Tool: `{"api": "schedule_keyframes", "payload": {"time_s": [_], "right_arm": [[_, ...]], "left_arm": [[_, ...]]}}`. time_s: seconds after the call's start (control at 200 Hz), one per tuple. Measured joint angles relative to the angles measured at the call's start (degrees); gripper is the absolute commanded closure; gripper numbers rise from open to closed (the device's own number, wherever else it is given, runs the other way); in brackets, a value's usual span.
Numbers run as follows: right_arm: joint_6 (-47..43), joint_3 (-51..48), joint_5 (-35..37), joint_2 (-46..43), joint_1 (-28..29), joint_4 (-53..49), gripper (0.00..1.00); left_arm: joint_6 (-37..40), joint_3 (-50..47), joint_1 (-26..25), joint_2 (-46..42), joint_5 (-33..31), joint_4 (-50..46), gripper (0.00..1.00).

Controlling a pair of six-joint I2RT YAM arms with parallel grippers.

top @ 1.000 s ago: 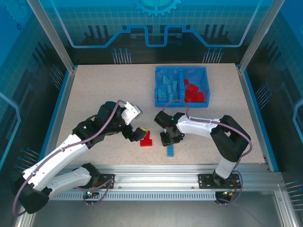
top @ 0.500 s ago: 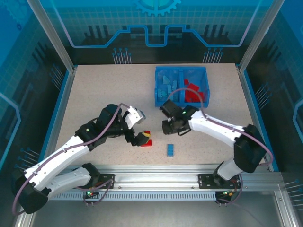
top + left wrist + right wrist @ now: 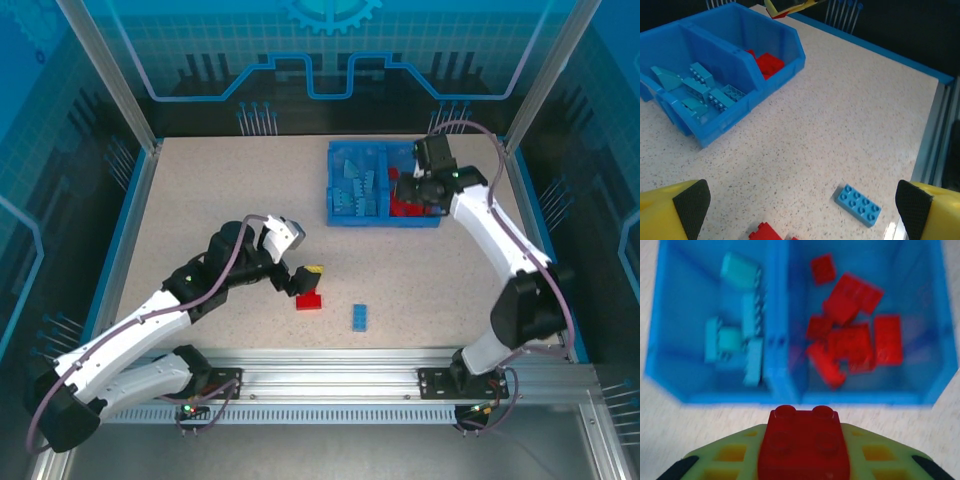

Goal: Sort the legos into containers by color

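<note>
The right gripper [image 3: 404, 190] pinched a red brick [image 3: 804, 440] over the bin [image 3: 358, 219]; releasing well inside the red compartment [image 3: 920, 290], at 3 o'clock of the divider [image 3: 777, 315], was wise. The left gripper [image 3: 305, 282] stood spread

Shallow blue plastic bin [image 3: 384, 221] at the far side of the desk [image 3: 220, 220], right of centre, split by a central wall into 2 side-by-side compartments. Left compartment [image 3: 687, 295]: several light blue bricks [image 3: 752, 360], some flat, some tipped on edge. Right compartment [image 3: 920, 290]: bright red bricks [image 3: 850, 342] in a loose, overlapping heap. 1 more red brick [image 3: 803, 442], studs up, pinched in the right claw [image 3: 803, 465] above the bin. Loose on the desk, near and well apart from the bin: 2 loose red bricks [image 3: 309, 301] to the left, 1 loose light blue brick [image 3: 359, 317] just right of them, flat, studs up in 2 rows.
</note>
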Motion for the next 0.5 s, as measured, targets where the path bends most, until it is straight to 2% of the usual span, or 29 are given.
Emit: {"api": "schedule_keyframes", "payload": {"time_s": [0.215,0.375,0.425,0.5], "right_arm": [[-0.83,14.36,-0.24,18.36,-5.35,1.22,0.65],[-1.05,33.11,-0.24,32.89,-5.73,-3.72,0.52],[-1.33,37.13,-0.24,35.52,-5.7,-5.09,0.47],[-1.4,41.35,-0.2,37.75,-5.73,-7.39,0.45]], "left_arm": [[-9.88,-0.24,0.0,1.18,-5.42,1.84,0.01],[-15.74,-0.22,-0.04,3.15,-7.21,0.39,0.01],[-17.7,-0.22,-0.04,3.43,-8.07,-0.44,0.01],[-20.74,-0.13,-0.04,3.8,-9.46,-1.9,0.01]]}}
